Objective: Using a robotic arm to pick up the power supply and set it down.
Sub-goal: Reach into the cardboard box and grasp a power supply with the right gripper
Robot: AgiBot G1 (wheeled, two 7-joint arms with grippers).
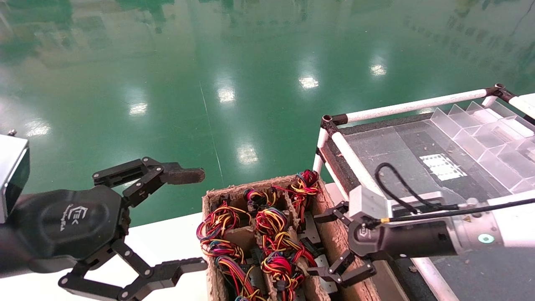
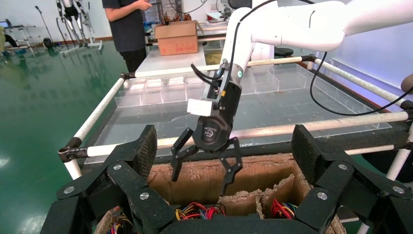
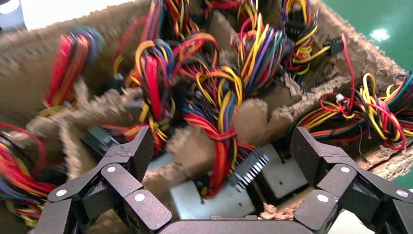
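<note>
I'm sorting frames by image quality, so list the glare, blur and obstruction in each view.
Head view: ceiling lights glare off the green floor; both grippers sharp. Right wrist view: motion blur smears the wire bundles on one side of the cardboard box; the right gripper frames the shot. Left wrist view: evenly lit, but the left gripper, fingers spread, blocks much of the box.

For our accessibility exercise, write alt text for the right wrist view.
The right tool hangs open above a divided cardboard box, its fingers either side of a grey power supply trailing a red, yellow and black wire bundle. More wire bundles fill neighbouring compartments.
</note>
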